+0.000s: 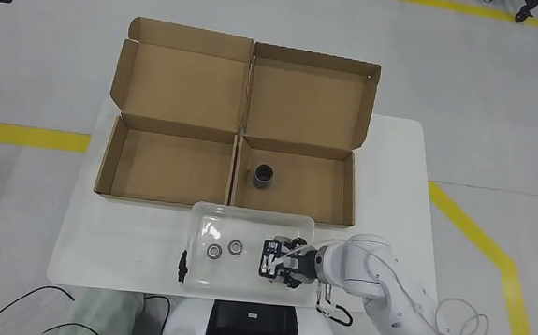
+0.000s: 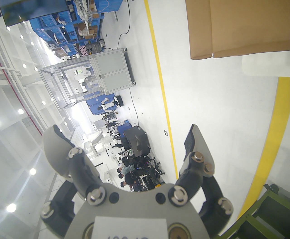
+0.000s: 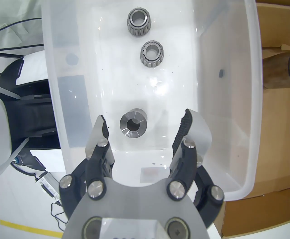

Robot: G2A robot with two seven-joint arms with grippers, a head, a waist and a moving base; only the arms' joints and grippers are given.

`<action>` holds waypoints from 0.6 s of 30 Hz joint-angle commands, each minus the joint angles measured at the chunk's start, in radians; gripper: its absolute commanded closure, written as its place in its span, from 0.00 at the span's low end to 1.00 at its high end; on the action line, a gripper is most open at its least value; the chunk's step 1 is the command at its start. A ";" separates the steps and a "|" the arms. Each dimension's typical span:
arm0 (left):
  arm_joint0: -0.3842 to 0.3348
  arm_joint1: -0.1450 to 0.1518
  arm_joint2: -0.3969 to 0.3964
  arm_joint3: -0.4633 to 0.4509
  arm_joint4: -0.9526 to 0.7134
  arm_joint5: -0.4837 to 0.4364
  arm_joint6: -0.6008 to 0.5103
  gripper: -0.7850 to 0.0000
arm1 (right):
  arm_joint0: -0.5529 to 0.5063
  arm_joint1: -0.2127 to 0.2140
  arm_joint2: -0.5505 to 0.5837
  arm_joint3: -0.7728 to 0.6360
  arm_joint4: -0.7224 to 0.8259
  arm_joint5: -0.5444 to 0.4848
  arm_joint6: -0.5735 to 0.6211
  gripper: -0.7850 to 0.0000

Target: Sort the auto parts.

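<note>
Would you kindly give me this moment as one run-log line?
right gripper open near metal sleeve in clear bin | two bearings also inside | left gripper open, empty

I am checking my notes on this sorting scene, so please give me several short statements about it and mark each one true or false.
1. Two bearings lie in the clear bin. True.
2. The right gripper has its jaws shut on the metal sleeve. False: the jaws are open, and the sleeve rests on the bin floor below them, not gripped.
3. Neither cardboard box has a part in it. False: the box on the robot's right holds a dark cylinder.
4. The left gripper has its jaws open and holds nothing. True.
</note>
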 commanded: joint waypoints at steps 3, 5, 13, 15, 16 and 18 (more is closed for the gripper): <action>0.000 0.000 0.000 0.000 0.000 0.000 0.000 0.00 | 0.018 0.001 -0.027 0.009 -0.003 0.002 0.042 0.24; 0.000 0.000 0.000 0.000 0.000 0.000 0.000 0.00 | 0.026 0.001 -0.040 0.012 -0.004 0.001 0.045 0.24; 0.000 0.000 0.000 0.000 0.000 0.000 0.000 0.00 | 0.063 0.000 -0.092 0.056 -0.012 0.000 0.039 0.29; 0.000 0.000 0.000 0.000 0.000 0.000 0.000 0.00 | 0.076 -0.001 -0.104 0.069 -0.013 -0.001 0.035 0.35; 0.000 0.000 0.000 0.000 0.000 0.000 0.000 0.00 | 0.082 -0.002 -0.110 0.076 -0.013 0.001 0.031 0.40; 0.000 0.000 0.000 0.000 0.000 0.000 0.000 0.00 | 0.095 -0.004 -0.121 0.093 -0.012 -0.001 0.026 0.52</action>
